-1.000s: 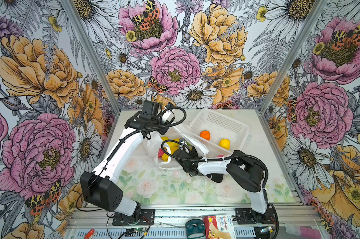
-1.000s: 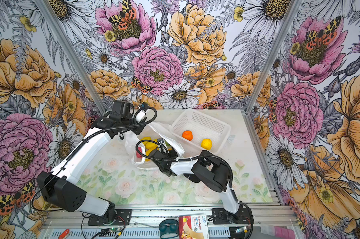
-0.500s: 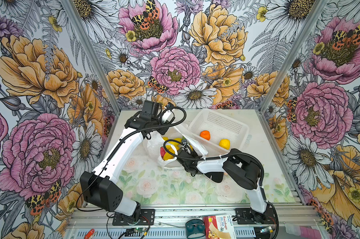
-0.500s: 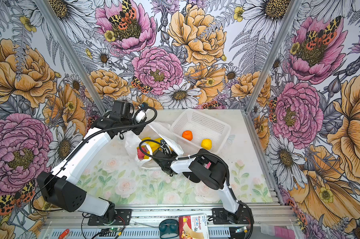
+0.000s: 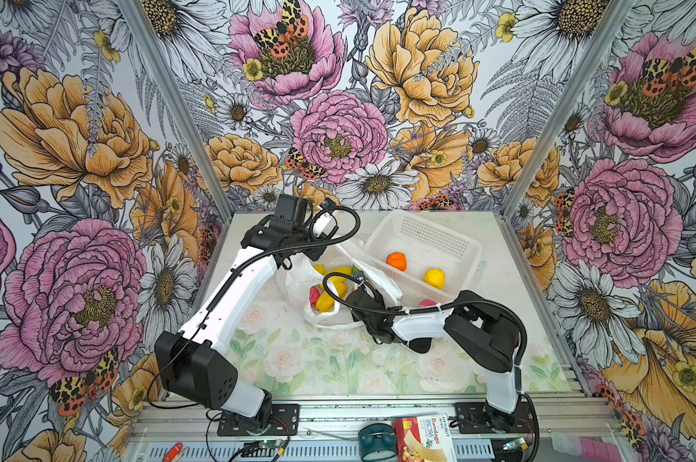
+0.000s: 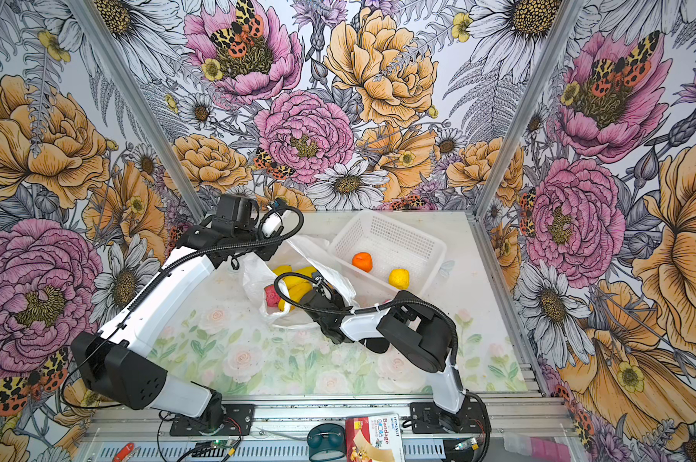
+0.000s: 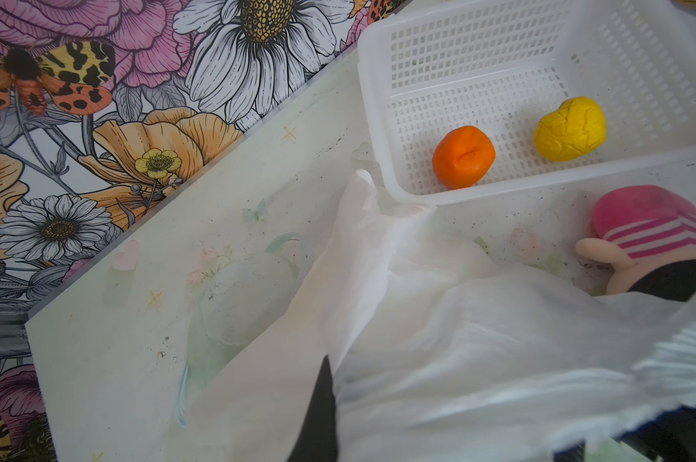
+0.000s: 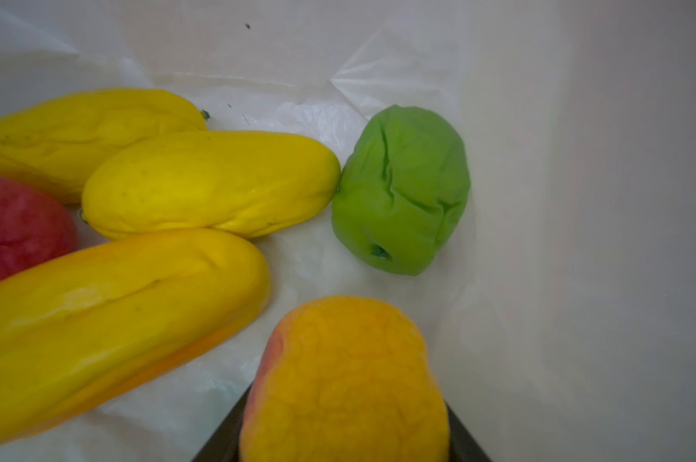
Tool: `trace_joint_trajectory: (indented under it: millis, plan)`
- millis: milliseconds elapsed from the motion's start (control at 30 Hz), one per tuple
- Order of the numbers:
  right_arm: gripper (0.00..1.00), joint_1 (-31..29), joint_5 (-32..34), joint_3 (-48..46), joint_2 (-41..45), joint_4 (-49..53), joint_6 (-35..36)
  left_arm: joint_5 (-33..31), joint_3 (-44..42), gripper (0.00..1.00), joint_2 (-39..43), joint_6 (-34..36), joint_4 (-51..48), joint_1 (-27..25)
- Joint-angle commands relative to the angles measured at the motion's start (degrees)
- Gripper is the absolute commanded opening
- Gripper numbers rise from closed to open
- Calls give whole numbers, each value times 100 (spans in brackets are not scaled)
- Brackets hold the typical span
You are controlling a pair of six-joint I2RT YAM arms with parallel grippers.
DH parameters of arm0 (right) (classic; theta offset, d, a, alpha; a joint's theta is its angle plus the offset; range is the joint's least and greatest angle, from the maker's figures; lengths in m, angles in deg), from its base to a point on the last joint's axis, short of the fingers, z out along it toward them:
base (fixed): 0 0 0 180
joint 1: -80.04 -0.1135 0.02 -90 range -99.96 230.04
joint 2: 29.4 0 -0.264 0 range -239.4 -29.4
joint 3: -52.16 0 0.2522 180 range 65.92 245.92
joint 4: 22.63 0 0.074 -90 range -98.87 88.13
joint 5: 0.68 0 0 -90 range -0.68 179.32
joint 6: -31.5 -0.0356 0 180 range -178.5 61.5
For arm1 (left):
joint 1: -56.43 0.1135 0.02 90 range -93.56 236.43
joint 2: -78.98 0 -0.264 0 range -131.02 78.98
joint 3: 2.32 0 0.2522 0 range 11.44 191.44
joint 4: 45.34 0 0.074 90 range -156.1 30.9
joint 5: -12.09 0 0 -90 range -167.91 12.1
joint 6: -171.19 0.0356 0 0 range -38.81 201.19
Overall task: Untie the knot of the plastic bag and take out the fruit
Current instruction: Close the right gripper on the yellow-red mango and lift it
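The white plastic bag (image 5: 298, 276) lies on the floral table (image 5: 298, 360) between the two arms, its mouth open and facing the right arm, just beside the white perforated basket (image 5: 418, 236). The left gripper (image 5: 317, 253) is fully closed, pinching a fold of the bag's upper edge and holding it lifted. In the left wrist view the film (image 7: 438, 320) drapes away from one dark finger (image 7: 316, 420). The right gripper (image 8: 348, 400) reaches inside the bag. In the right wrist view its jaws stand about half open, with a finger against each side of an orange-yellow fruit (image 8: 346, 360) that has a pink blush along one edge. Further into the bag rests a wrinkled green fruit (image 8: 402, 192), touching the tip of one of three yellow oblong fruits (image 8: 210, 184) that lie side by side. A red fruit (image 8: 18, 224) is tucked against them at the frame's edge. In both top views the red fruit and a yellow one show through the bag's mouth. The basket holds an orange fruit (image 5: 396, 261) and a yellow round fruit (image 5: 434, 278), well apart from each other. A pink-striped doll (image 7: 654, 232) with black hair lies on the table outside the basket's near wall, partly covered by the bag's film.
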Motion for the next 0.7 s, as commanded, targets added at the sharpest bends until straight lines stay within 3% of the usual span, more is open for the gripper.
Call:
trace_joint_trajectory:
  millis: [0,333,667]
  plan:
    - [31,7,-573,-277,372,-831,213,-26,188,0,84,-119,99,37]
    - [26,-34,-1675,-954,710,-2102,472,-25,190,0,67,-116,99,35]
    - [25,-36,-2098,-1369,932,-2802,565,-18,183,0,66,-117,99,35]
